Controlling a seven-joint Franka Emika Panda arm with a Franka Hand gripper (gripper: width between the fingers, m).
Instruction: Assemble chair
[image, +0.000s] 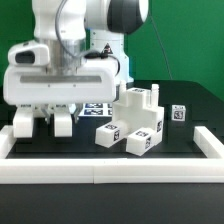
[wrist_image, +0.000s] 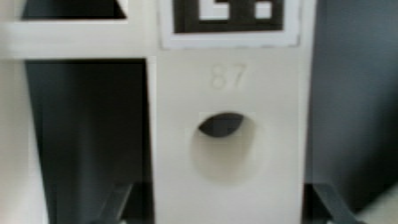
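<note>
my gripper (image: 44, 122) is pinching a white chair bar (wrist_image: 222, 110) with a hole in it, well to the exterior view's left of the joined parts (image: 132, 122) on the bench (image: 195, 135). i judge most of the assembly is left.

The exterior camera faced the arm (image: 90, 20) low across the table (image: 195, 135); the wrist camera nearly touched a chair panel (wrist_image: 222, 120).

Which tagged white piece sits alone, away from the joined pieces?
The small cube at the exterior view's right. It stands by itself, while the pieces in the centre are joined together.
</note>
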